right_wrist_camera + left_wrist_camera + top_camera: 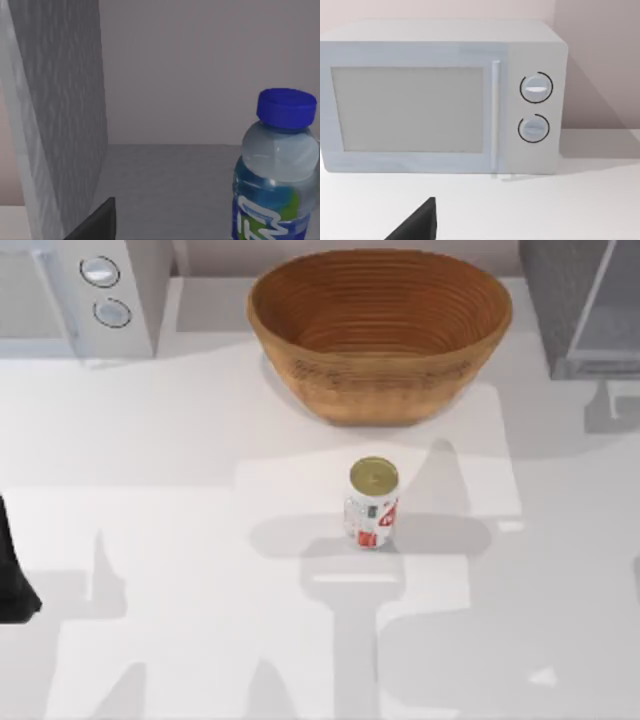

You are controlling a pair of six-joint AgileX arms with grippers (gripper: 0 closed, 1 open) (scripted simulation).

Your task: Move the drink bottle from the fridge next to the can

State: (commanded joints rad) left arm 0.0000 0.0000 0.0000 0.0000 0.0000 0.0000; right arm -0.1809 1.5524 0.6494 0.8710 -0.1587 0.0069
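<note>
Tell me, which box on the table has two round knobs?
The white microwave at the table's back left. The grey fridge at the back right has none.

Left arm parked at table's left edge.

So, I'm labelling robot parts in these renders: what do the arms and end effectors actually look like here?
Very little of them is visible. The left arm appears as a plain matte black shape at the top view's left edge. In each wrist view, a dark charcoal wedge-shaped piece of the end effector pokes in: left end effector, right end effector. No cables, markings or logos can be seen.
</note>
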